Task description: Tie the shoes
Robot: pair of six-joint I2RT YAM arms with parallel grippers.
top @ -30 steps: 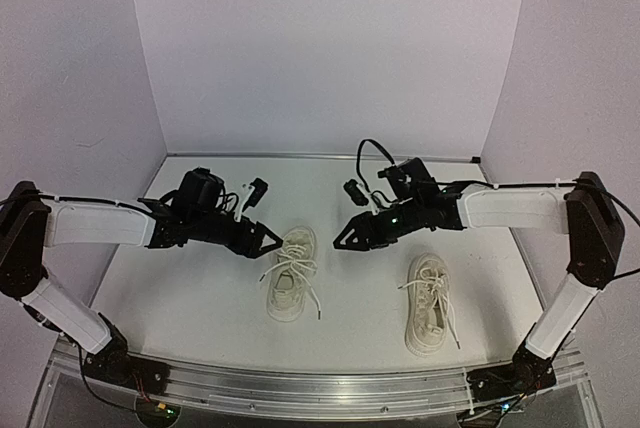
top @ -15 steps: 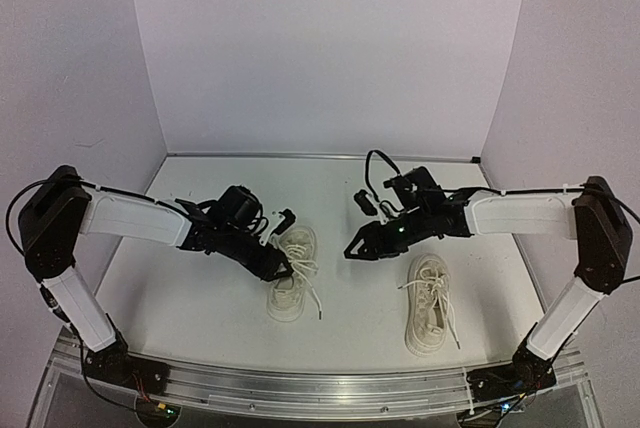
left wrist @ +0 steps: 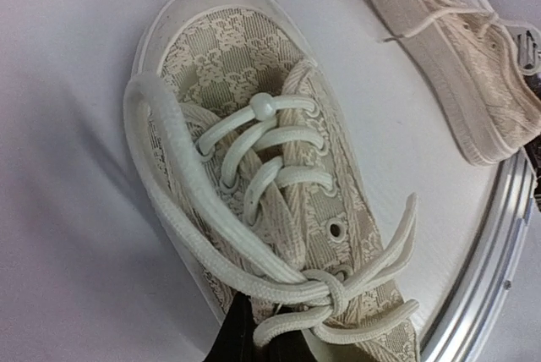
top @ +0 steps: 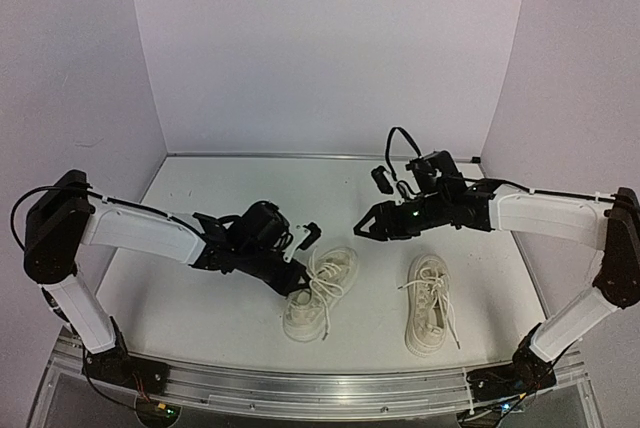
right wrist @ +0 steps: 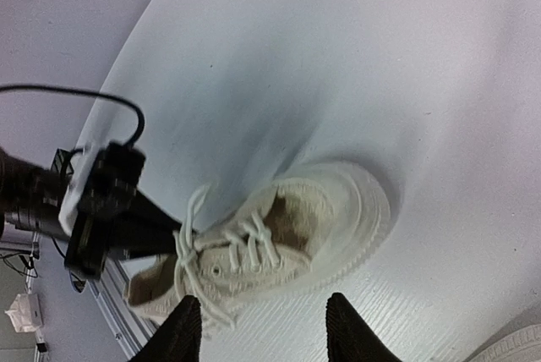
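The left shoe (top: 322, 293), a cream sneaker with white laces, lies slanted with its toe to the back right. It fills the left wrist view (left wrist: 254, 150), where the laces cross in a loose knot (left wrist: 338, 293). My left gripper (top: 303, 270) is low at the shoe's left side, shut on the laces at that knot; its dark fingertips (left wrist: 245, 337) show just under it. The right shoe (top: 430, 306) lies apart, toe away from me. My right gripper (top: 367, 226) hovers open behind the left shoe (right wrist: 279, 239) with nothing between its fingers (right wrist: 182, 328).
An aluminium rail (top: 320, 388) runs along the table's near edge, close to the left shoe's heel (left wrist: 490, 235). White walls close in the table on three sides. The right shoe (left wrist: 456, 49) shows at the left wrist view's top right.
My left gripper came down to the right onto the left shoe and shut. The shoe slid right and turned its toe rightward. My right gripper drew back to the right.
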